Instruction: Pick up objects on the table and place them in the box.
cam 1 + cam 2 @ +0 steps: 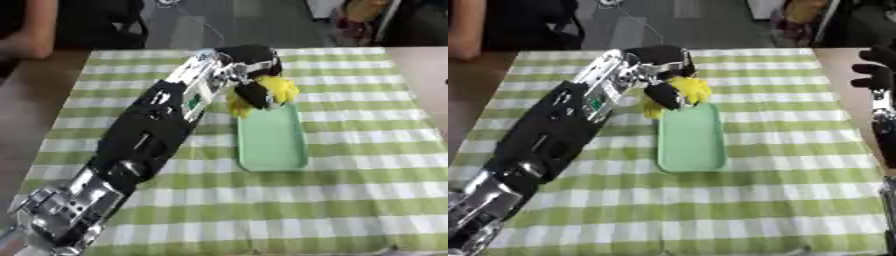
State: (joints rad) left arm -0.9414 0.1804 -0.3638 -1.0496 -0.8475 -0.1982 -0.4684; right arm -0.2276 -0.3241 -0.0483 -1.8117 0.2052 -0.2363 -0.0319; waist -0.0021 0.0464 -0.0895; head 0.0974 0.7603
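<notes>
My left arm reaches from the lower left across the table, and my left hand [255, 75] is curled round a soft yellow object [278, 89]. The hand holds that object over the far end of a shallow pale green tray [273, 145], which lies lengthwise in the middle of the checked cloth. Nothing else shows inside the tray. My right hand [875, 70] stands at the right edge of the right eye view, fingers up and relaxed, holding nothing.
A green and white checked cloth [367, 200] covers the table; bare brown tabletop [26, 115] shows on the left. People sit beyond the far edge. Wide cloth lies free in front of and to the right of the tray.
</notes>
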